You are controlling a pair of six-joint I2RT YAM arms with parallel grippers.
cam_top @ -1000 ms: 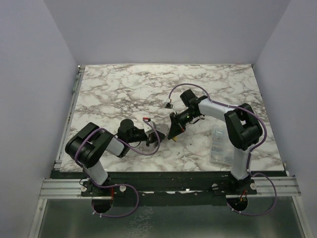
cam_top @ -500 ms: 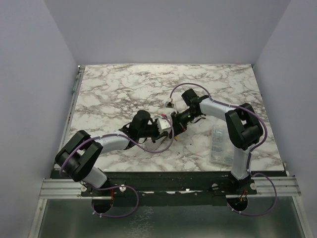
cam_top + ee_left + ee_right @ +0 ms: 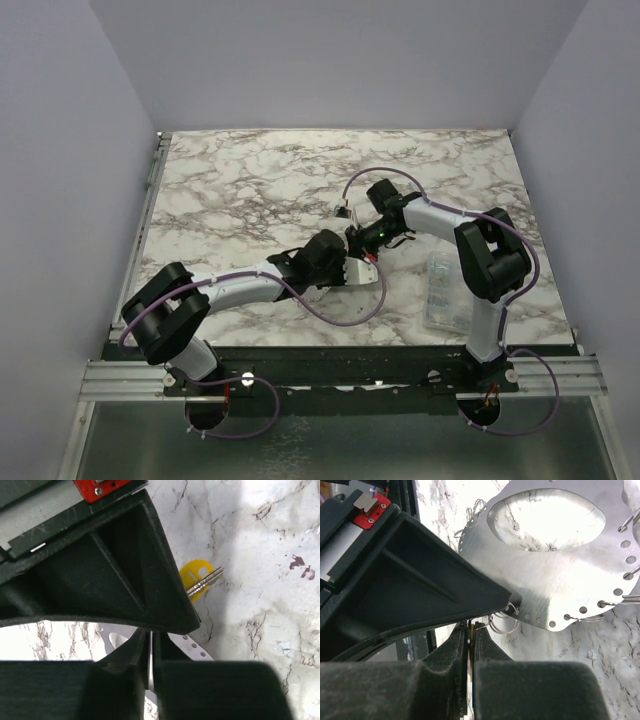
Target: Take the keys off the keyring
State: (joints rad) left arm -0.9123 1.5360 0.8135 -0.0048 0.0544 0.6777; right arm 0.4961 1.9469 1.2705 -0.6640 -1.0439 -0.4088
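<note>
The keyring [image 3: 560, 595] is a flat grey metal plate with a big opening and a row of rim holes carrying small wire rings [image 3: 504, 623]. My right gripper [image 3: 471, 630] is shut on a thin yellow key [image 3: 471, 645] that hangs from one of those rings. My left gripper [image 3: 151, 640] is all but shut in front of the keyring [image 3: 195, 647]. The yellow-headed key [image 3: 198, 580] with a silver blade is held in my right gripper, above the marble. In the top view the left gripper [image 3: 345, 268] and right gripper [image 3: 362, 250] meet at the table's middle, hiding the ring.
A clear plastic box [image 3: 445, 290] lies on the marble table [image 3: 250, 180] at the right, beside the right arm's base. Purple cables loop off both arms near the grippers.
The left arm has stretched from the left side across to the keyring beside the right gripper, and its jaws are all but shut in front of the plate. The right arm has barely moved.
</note>
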